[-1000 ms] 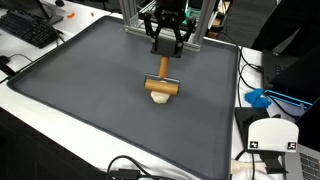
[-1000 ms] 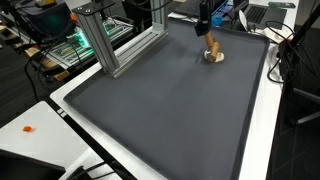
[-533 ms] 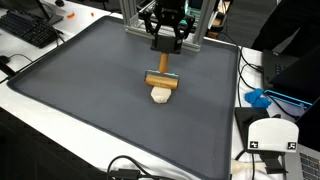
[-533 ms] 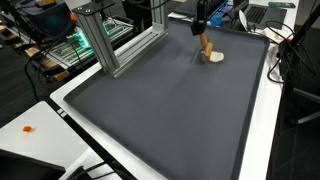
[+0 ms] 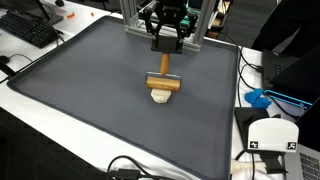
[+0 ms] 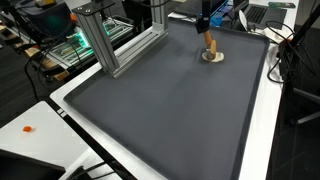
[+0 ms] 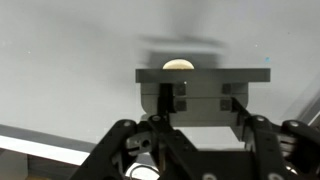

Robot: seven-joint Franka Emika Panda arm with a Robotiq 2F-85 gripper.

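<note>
My gripper (image 5: 165,47) hangs over the far middle of the dark grey mat (image 5: 80,90) and is shut on the dark block atop the wooden stem of a T-shaped tool. The tool's wooden crossbar (image 5: 162,82) lies level just above a pale cream lump (image 5: 160,96) on the mat. Seen from the other side, the wooden tool (image 6: 210,44) stands over the cream lump (image 6: 212,57) below the gripper (image 6: 203,22). In the wrist view the gripper (image 7: 199,100) clamps the tool's dark block (image 7: 203,76) between its fingers. The lump (image 7: 179,65) peeks out beyond that block.
An aluminium frame (image 6: 110,45) stands at the mat's far edge behind the arm. A keyboard (image 5: 28,28) lies off one corner. A white device (image 5: 268,138) and a blue object (image 5: 258,98) sit beside the mat, with cables (image 5: 135,170) near its front edge.
The tool has rocked slightly over the lump, tilting one way and coming back upright. The gripper stays shut on it in almost the same place.
</note>
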